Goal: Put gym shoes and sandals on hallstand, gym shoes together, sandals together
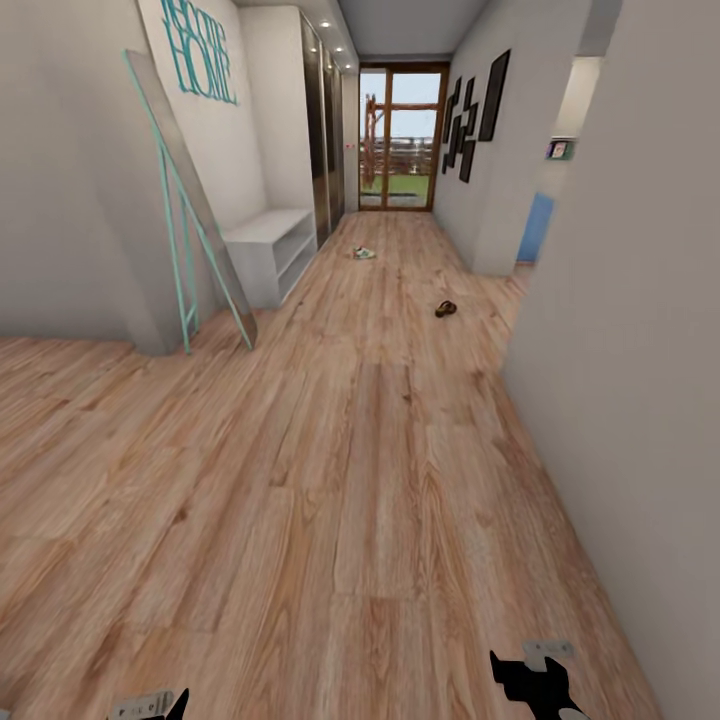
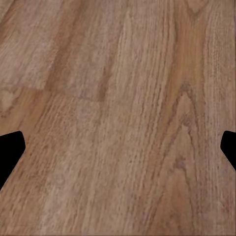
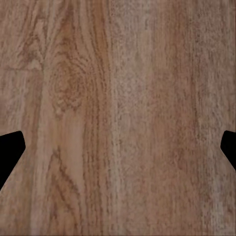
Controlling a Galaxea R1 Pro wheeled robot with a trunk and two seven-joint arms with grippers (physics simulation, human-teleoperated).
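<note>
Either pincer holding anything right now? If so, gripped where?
Nothing held. Left pincer and right pincer are both open over bare corridor floor. A gym shoe and a sandal lie far down the corridor.

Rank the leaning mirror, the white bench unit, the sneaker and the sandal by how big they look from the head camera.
1. Mirror
2. Bench unit, farther off
3. Sneaker and sandal: both tiny and about alike. The sneaker lies farther away, so I won't rank them.

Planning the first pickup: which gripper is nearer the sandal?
Right. The sandal lies far ahead, right of centre; the right gripper sits almost below it, while the left gripper is well off to the other side.
</note>
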